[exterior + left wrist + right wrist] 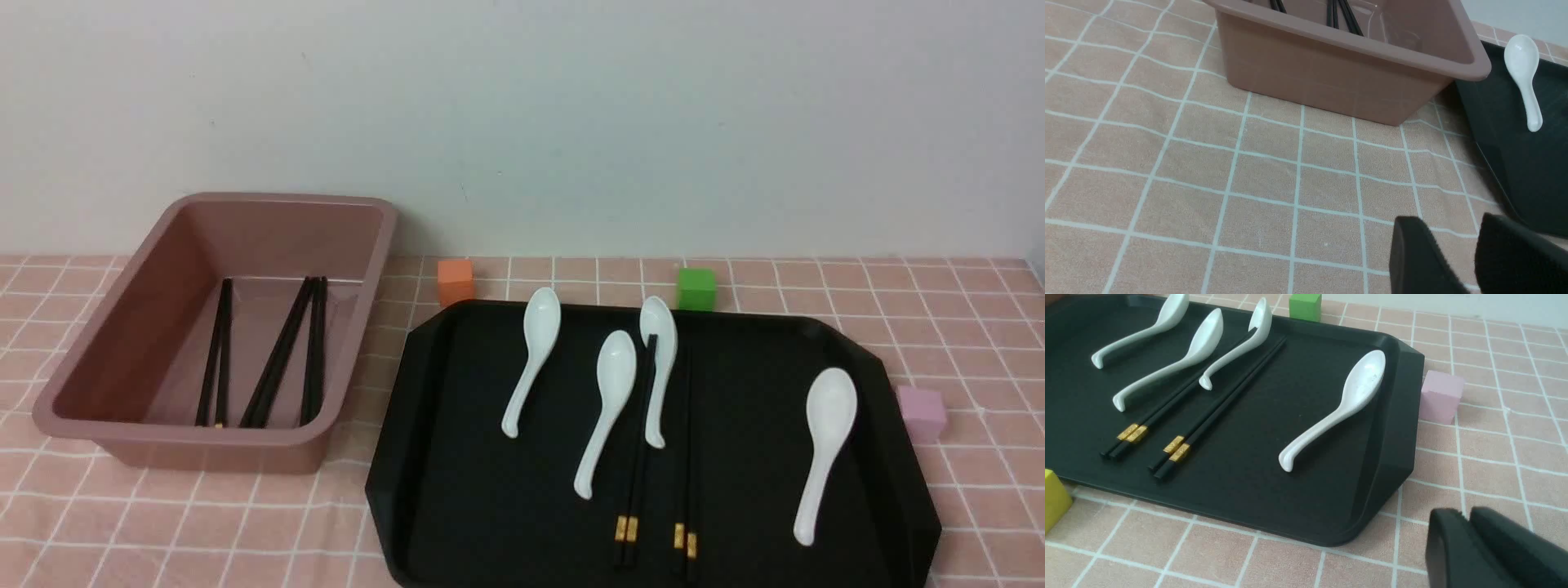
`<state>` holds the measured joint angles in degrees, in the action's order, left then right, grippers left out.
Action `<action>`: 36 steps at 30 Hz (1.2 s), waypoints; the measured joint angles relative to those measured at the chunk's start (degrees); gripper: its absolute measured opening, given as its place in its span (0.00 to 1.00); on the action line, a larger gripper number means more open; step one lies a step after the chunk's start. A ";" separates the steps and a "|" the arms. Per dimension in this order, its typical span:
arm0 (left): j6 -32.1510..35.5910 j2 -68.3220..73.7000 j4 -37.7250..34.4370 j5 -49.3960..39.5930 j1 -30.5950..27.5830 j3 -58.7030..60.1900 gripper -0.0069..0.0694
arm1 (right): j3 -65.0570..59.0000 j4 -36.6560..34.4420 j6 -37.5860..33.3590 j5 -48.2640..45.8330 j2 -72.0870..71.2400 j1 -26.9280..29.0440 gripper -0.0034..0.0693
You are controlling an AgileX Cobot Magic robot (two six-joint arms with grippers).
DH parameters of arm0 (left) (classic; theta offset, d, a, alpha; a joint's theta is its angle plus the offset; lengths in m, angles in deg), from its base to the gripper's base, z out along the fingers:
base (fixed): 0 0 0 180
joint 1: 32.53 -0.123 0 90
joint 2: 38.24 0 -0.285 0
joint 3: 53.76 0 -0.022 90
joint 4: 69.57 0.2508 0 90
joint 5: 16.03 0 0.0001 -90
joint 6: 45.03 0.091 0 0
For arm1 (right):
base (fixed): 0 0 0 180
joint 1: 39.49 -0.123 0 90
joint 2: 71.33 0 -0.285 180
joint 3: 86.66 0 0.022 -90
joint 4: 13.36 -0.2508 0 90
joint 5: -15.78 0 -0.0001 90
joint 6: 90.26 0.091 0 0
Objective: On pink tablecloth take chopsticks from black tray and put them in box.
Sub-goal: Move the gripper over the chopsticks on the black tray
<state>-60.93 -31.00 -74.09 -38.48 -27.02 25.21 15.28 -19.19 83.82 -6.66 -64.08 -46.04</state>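
Four chopsticks in the tray, handle ends toward the robot, right arm the nearer

In the front view, two pairs of chopsticks lie in the black tray (908, 457), right of centre in the lower half of the frame. The left pair (636, 465) slants slightly, with one thin tip over the bowl of a spoon (663, 359); the right pair (688, 465) runs nearly straight up the frame. Gold bands mark the ends toward the bottom edge. The box (196, 433), already holding several sticks, sits at the left. Neither gripper shows.

The left wrist view has the left gripper (1447, 220) with its fingertips clearly apart and nothing between them. The box is ahead of them; none of the chopsticks in the tray shows.

The right wrist view puts the right gripper (1466, 512) outside the tray, past its near right corner. Its fingertips stand very close together, with nothing seen between them; whether they touch, I cannot tell. Both pairs lie across the tray toward the robot's right, so this arm seems the nearer. The right pair looks easier: the jaws should spread, move leftward over the rim and close across the sticks' long axis.
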 joint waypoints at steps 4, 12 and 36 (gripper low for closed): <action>0.00 0.00 0.00 0.00 0.00 0.00 0.40 | 0.00 0.00 0.00 0.00 0.00 0.00 0.18; 0.00 0.00 0.00 0.00 0.00 0.00 0.40 | 0.00 0.00 0.00 0.00 0.00 0.00 0.19; 0.00 0.00 0.00 0.00 0.00 0.00 0.40 | -0.58 -12.92 5.92 4.21 0.00 0.00 0.23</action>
<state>-60.93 -31.00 -74.09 -38.48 -27.02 25.21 14.70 -32.11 89.74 -2.45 -64.08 -46.04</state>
